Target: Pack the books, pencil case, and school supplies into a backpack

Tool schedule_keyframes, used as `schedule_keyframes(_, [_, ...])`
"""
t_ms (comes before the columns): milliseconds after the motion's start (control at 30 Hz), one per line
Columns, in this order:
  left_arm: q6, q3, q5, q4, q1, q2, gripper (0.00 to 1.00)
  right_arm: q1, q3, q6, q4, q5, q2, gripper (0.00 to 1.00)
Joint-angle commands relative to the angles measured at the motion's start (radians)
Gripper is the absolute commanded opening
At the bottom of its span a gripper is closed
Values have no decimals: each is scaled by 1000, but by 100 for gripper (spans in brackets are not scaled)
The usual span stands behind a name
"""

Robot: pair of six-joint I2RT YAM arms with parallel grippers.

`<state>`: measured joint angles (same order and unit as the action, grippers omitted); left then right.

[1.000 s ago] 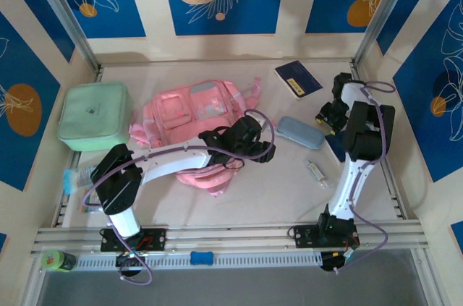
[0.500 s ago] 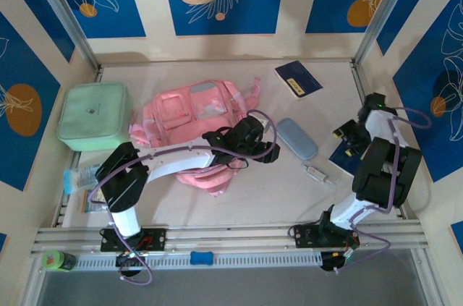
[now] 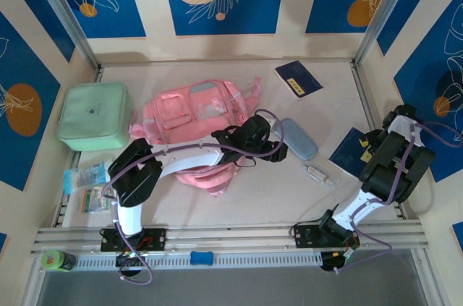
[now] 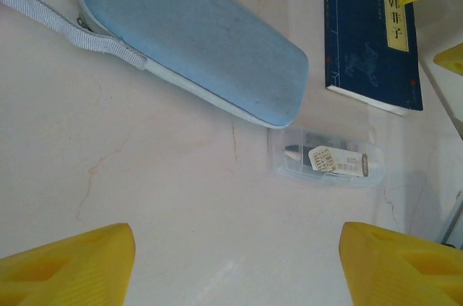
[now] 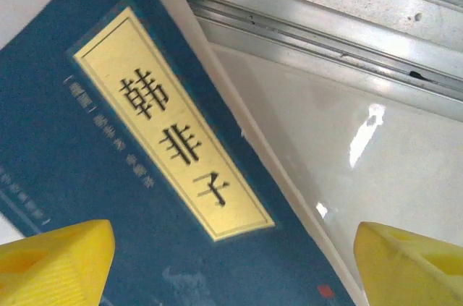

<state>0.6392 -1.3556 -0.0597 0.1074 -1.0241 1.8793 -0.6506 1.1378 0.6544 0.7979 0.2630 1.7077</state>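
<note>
The pink backpack (image 3: 192, 111) lies flat at centre-left, and my left arm reaches over its near edge. My left gripper (image 3: 278, 149) (image 4: 235, 270) hangs open over bare table, just short of the grey-blue pencil case (image 3: 298, 138) (image 4: 195, 38). A small clear plastic case of supplies (image 3: 318, 173) (image 4: 325, 163) lies in front of it. One navy book (image 3: 350, 151) (image 4: 372, 38) (image 5: 145, 176) lies by the right rail. My right gripper (image 3: 366, 150) (image 5: 231, 270) stands open right above it, jaws astride its long edge. A second navy book (image 3: 298, 79) lies at the back.
A mint-green lidded box (image 3: 94, 116) stands at the far left, with small packets (image 3: 92, 187) in front of it. A metal rail (image 5: 325, 24) runs close behind the book at the right edge. Patterned walls enclose the table.
My right arm has swung right, away from the pencil case and onto the navy book by the rail, its jaws widening. The pencil case turned slightly. My left gripper edged right.
</note>
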Motion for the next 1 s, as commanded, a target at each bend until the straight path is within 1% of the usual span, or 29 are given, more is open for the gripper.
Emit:
schedule_keyframes(0, [3,-42,-20,-6,-5,22,74,-8,25,5,17,-26,52,87])
schedule_keyframes(100, [1,-43,-7,4,-3,24,74,29,46,-8,19,-47,97,87])
schedule_keyframes(200, [-2,-44,0,11,-4,25,74,66,63,-9,16,-87,129,85])
schedule_keyframes(267, [-3,-42,6,14,-4,23,74,97,69,-20,8,-119,137,81])
schedule_keyframes(333, [-3,-39,15,17,-3,19,74,148,88,-35,18,-94,153,79])
schedule_keyframes(433, [-4,-31,28,12,-2,11,74,213,112,-58,32,-107,185,75])
schedule_keyframes(533, [-6,-36,37,1,4,8,75,277,109,-75,31,-107,197,74])
schedule_keyframes(667, [-6,-77,37,-7,10,25,75,389,106,-111,38,-88,195,70])
schedule_keyframes(733, [12,-92,52,-22,12,36,75,452,120,-113,77,-40,196,68])
schedule_keyframes(800, [23,-115,49,-34,15,46,75,496,105,-122,67,-43,173,68])
schedule_keyframes(900, [52,-162,72,-23,24,77,73,489,86,-129,50,-143,148,66])
schedule_keyframes(967, [92,-202,71,-17,39,113,71,473,91,-130,52,-141,123,65])
